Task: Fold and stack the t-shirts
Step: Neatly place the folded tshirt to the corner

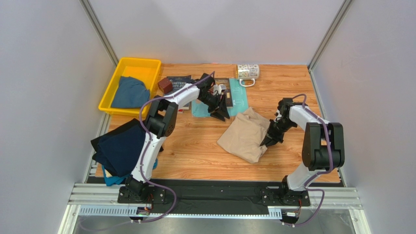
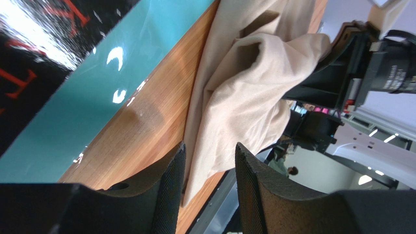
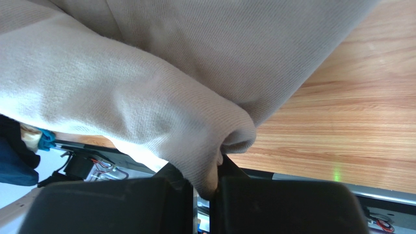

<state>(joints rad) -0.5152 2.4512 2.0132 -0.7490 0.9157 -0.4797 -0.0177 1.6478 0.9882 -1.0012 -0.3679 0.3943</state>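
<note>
Right gripper [image 3: 205, 181]: clenched on a bunched fold of the beige t-shirt [image 3: 146, 87]. Cloth pinched tight between the two black fingers [image 3: 122, 204], no gap showing. In the top view this gripper [image 1: 268, 142] sits at the shirt's right edge, low over the table [image 1: 195, 146].

Left gripper [image 2: 209, 152]: released, jaws parted, nothing between them. Beige cloth and bare wood show through the gap. In the top view it [image 1: 219, 111] hangs over the near edge of the teal board [image 1: 237, 100], just beside the shirt's upper left corner. Cannot tell whether it touches the cloth.

Beige t-shirt [image 1: 243, 136]: lies mid-table, right of centre, as a rumpled, roughly folded bundle set at an angle. The left wrist view shows loose folds [image 2: 234, 97] with the right gripper's black body [image 2: 332, 78] at the far side.

Other shirts:
- Navy t-shirt [image 1: 119, 146] is draped over the table's left edge, beside the left arm.
- Teal t-shirt [image 1: 111, 179] pokes out under it at the near corner.
- Dusty blue t-shirt [image 1: 129, 92] is heaped in the yellow bin [image 1: 146, 66] at the far left corner.

Far side: a dark book [image 1: 178, 83] and a small brown block [image 1: 166, 86] lie right of the bin. A patterned mug [image 1: 248, 71] is on its side by the back wall.
</note>
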